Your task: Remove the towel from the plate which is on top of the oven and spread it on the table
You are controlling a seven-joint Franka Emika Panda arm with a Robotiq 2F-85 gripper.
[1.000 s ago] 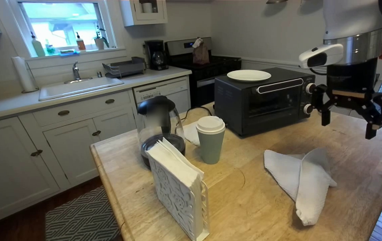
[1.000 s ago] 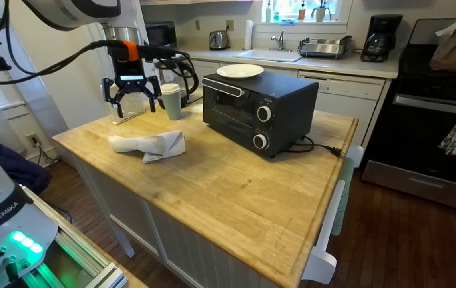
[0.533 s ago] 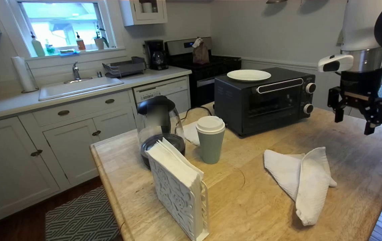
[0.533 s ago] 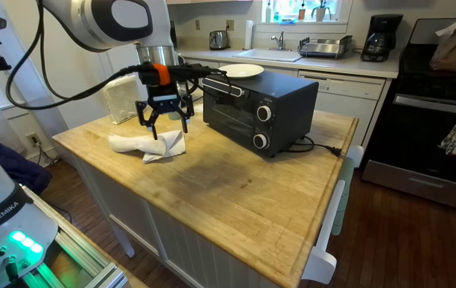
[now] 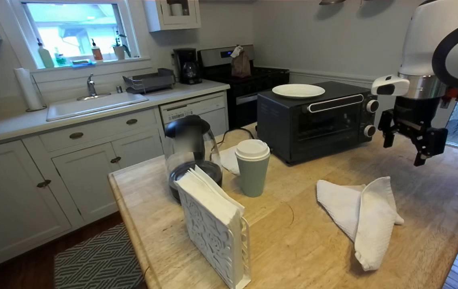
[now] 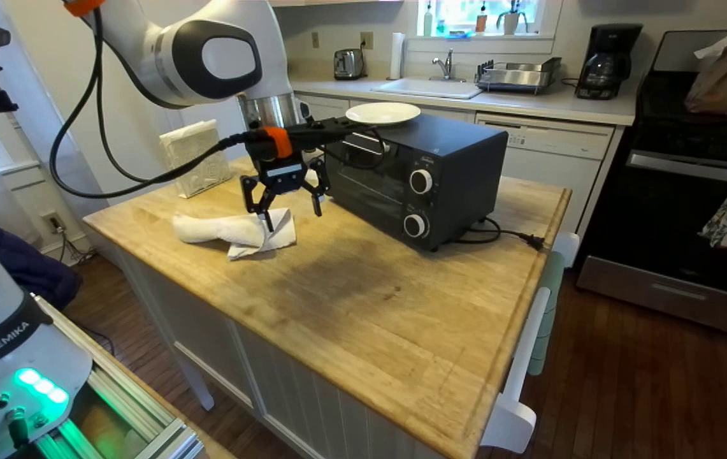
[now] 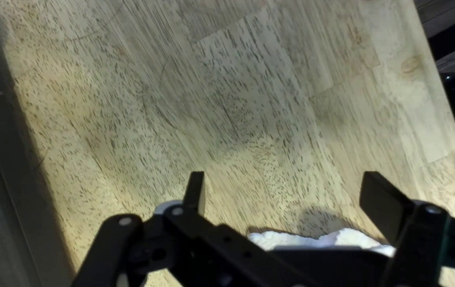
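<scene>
gripper (image 7: pixel 285 192): spread wide above the table (image 7: pixel 251 103), holding nothing
towel (image 5: pixel 373 224): rumpled on table, toward edge facing robot base (image 6: pixel 13 344); partly behind gripper in wrist view
oven (image 7: pixel 0 191): cut off there

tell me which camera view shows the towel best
An exterior view, where the towel shows whole and unblocked, its folds clear. In an exterior view where the hand partly covers it, it looks smaller. The wrist view shows only a narrow strip, the rest hidden or out of frame.
</scene>
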